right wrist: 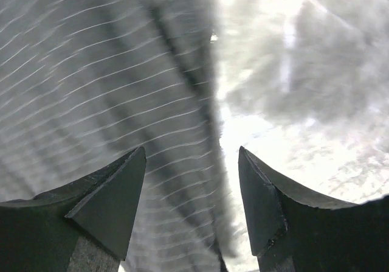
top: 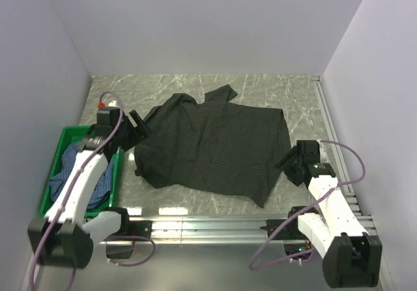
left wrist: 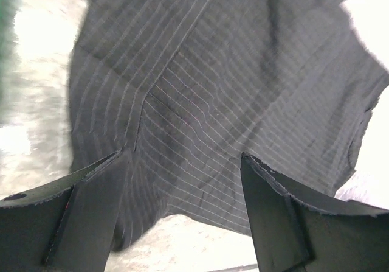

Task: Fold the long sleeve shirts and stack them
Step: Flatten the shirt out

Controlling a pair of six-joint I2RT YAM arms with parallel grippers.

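Observation:
A black pinstriped long sleeve shirt (top: 215, 144) lies spread across the middle of the marble table, collar toward the back. My left gripper (top: 139, 125) hovers at its left edge, jaws open, with striped cloth (left wrist: 194, 120) under and between the fingers but not pinched. At the shirt's right edge sits my right gripper (top: 287, 157), also open; the cloth's hem (right wrist: 200, 162) runs between its fingers, free of them. A blue checked shirt (top: 65, 174) lies bunched in the crate at the left.
The green plastic crate (top: 71, 133) stands at the near left, with my left arm reaching over it. White walls close in the table on the left, back and right. A metal rail (top: 208, 224) runs along the near edge.

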